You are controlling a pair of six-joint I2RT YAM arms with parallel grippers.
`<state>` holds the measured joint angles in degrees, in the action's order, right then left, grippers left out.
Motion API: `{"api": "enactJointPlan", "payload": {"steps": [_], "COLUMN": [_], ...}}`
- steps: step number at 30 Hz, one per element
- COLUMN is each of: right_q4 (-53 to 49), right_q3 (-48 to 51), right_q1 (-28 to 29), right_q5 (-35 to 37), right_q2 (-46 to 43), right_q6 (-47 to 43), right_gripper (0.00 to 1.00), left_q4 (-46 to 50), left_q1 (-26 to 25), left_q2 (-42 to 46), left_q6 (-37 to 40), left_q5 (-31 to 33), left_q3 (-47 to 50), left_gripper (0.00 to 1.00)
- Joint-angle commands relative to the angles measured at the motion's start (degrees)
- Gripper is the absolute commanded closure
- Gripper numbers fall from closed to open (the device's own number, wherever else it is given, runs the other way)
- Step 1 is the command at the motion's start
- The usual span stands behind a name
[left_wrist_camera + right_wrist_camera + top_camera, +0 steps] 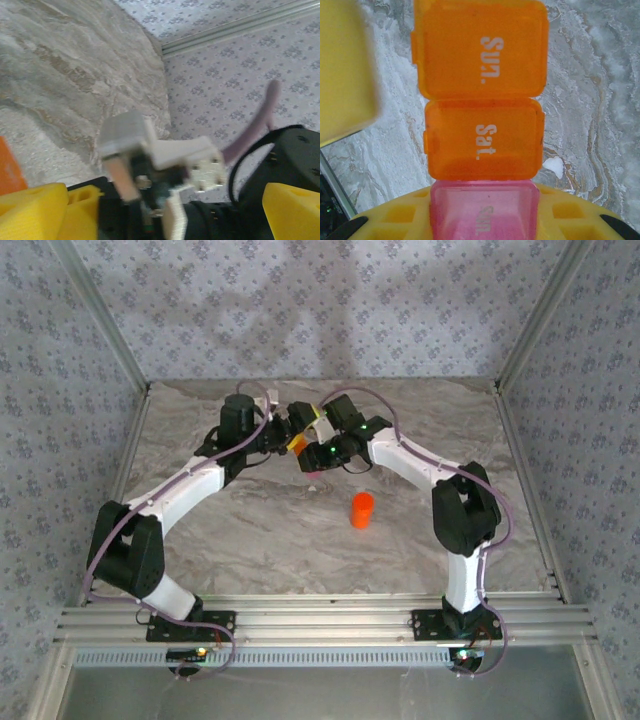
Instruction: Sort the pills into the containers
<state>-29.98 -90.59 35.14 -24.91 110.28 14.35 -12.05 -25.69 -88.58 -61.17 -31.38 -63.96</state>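
The containers [482, 140] are a joined strip of translucent, glossy plastic boxes with rounded corners. Running down the centre of the right wrist view are two orange panels, printed "Sun." and "Sat." in white, then a pink one with fainter lettering. The right end effector [485, 220] is clamped on the pink end, its yellow honeycomb-moulded fingers [395, 217] showing along the bottom edge. A small white fleck [552, 167] lies on the veined grey marble-patterned tabletop [600, 100] just right of the strip.

In the top view the strip [300, 445] hangs above the tabletop at upper centre, where both arms meet. The left end effector [170, 215] stands wide apart, with blocky yellow fingers [45, 210] in the lower corners of its wrist view. A short orange cylindrical bottle [361, 510] stands upright near mid-frame, well apart from the strip.
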Motion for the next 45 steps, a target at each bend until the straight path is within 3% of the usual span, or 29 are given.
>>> {"api": "enactJointPlan", "payload": {"steps": [1, 12, 24, 35, 45], "right_q4": [0.3, 0.0, -4.2, -16.6, -17.9], "right_q3": [0.0, 1.5, 1.2, -6.4, -7.2], "right_q1": [-0.4, -1.4, -0.5, 8.4, 12.8], "right_q5": [-1.2, -1.6, 0.2, 13.8, 18.4], "right_q2": [1.0, 1.2, 3.8, 11.2, 14.7], "right_q6": [1.0, 0.2, -6.0, -18.6, -21.9], "right_gripper": [0.80, 0.80, 0.79, 0.77, 0.75], "left_q4": [-2.7, 0.8, 10.2, 14.4, 14.8], "left_q1": [-0.2, 0.8, 12.6, 16.7, 16.4], "left_q2": [0.1, 2.4, 10.3, 10.6, 7.9], "left_q6": [-0.8, 2.1, 7.5, 9.8, 10.1], "left_q5": [-1.0, 1.7, 6.9, 10.0, 9.8], "left_q3": [-1.6, -2.5, 3.5, 10.4, 11.2], "left_gripper": [0.01, 0.01, 0.01, 0.01, 0.01]}}
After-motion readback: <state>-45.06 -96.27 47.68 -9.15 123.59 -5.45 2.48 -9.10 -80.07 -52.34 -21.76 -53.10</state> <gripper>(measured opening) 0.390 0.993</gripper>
